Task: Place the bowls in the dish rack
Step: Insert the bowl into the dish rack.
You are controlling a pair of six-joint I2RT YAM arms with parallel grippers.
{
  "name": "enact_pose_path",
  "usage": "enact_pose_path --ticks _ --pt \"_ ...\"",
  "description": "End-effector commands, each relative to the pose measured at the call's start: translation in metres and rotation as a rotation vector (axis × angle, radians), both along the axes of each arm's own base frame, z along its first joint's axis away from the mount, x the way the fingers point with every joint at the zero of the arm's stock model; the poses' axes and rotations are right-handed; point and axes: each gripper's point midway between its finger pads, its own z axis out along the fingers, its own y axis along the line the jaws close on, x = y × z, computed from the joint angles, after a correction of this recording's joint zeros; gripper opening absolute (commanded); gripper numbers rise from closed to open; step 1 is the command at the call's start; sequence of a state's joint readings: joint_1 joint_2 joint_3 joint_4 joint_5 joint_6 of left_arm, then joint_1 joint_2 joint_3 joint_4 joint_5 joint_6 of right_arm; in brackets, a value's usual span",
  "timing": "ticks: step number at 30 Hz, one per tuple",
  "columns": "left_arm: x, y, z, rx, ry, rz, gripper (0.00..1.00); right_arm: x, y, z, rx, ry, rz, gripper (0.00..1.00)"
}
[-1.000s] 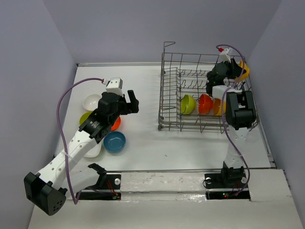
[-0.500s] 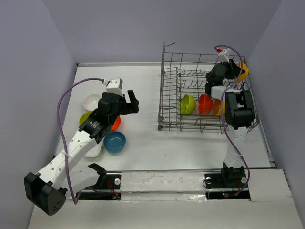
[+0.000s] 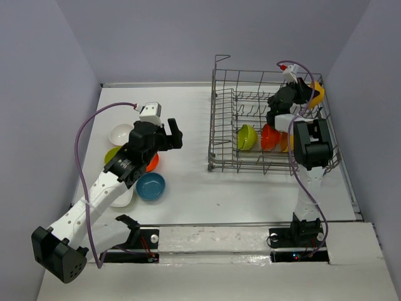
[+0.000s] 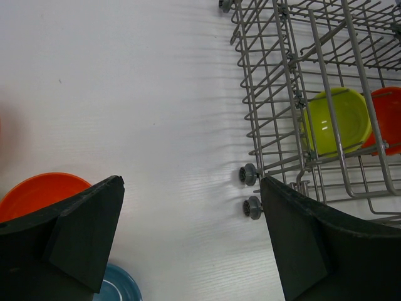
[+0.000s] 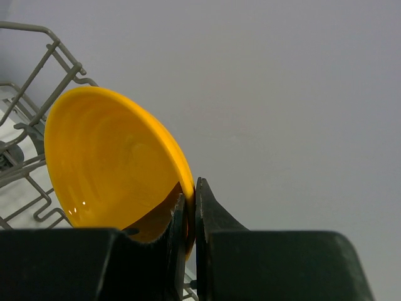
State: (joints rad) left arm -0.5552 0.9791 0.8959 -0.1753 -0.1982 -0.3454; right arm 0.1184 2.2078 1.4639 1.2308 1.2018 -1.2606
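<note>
The grey wire dish rack (image 3: 225,135) stands at the right; it also shows in the left wrist view (image 4: 276,81). In it stand a lime green bowl (image 3: 247,137), a red-orange bowl (image 3: 269,136) and an orange-yellow bowl (image 3: 285,142). My right gripper (image 3: 306,93) is shut on the rim of another orange-yellow bowl (image 5: 113,169), held above the rack's far right corner (image 3: 317,93). My left gripper (image 3: 170,133) is open and empty above the table, left of the rack. Below it lie a red-orange bowl (image 4: 37,191), a blue bowl (image 3: 151,186), a lime green bowl (image 3: 111,153) and white bowls (image 3: 120,133).
Grey walls close in the table at the back and both sides. The rack's small wheels (image 4: 249,174) sit on the table at its near left corner. The left arm's purple cable (image 3: 84,135) loops out to the left of the bowls.
My right gripper with the orange-yellow bowl has shifted slightly left over the rack's far right corner. The left arm has not moved.
</note>
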Motion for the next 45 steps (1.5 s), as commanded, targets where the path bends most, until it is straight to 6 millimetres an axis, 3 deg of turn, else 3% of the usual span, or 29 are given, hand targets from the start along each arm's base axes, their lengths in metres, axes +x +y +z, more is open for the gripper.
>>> enact_pose_path --ticks 1,6,17,23,32,35,41,45 --pt "0.003 -0.003 0.006 -0.009 -0.032 -0.007 0.99 -0.005 0.017 0.037 0.007 -0.182 0.059 0.01" --pt "0.003 -0.004 0.006 -0.011 -0.031 -0.013 0.99 -0.004 0.017 0.037 0.01 -0.169 0.073 0.01" --pt "0.003 -0.004 0.006 -0.009 -0.032 -0.008 0.99 0.01 0.024 0.006 0.0 -0.094 0.093 0.01" --pt "0.003 -0.004 0.005 -0.008 -0.03 -0.008 0.99 0.014 0.025 -0.005 -0.003 -0.067 0.091 0.11" --pt "0.003 -0.003 0.005 -0.007 -0.03 -0.006 0.99 0.017 0.025 -0.011 0.003 -0.062 0.086 0.12" --pt "0.003 -0.003 0.004 -0.005 -0.028 -0.006 0.99 0.019 0.025 -0.014 0.007 -0.063 0.081 0.22" --pt "0.004 -0.003 0.003 -0.003 -0.025 -0.004 0.99 0.02 0.026 -0.015 0.014 -0.064 0.077 0.23" --pt "0.004 -0.003 0.003 -0.002 -0.024 -0.004 0.99 0.021 0.026 -0.016 0.017 -0.063 0.077 0.29"
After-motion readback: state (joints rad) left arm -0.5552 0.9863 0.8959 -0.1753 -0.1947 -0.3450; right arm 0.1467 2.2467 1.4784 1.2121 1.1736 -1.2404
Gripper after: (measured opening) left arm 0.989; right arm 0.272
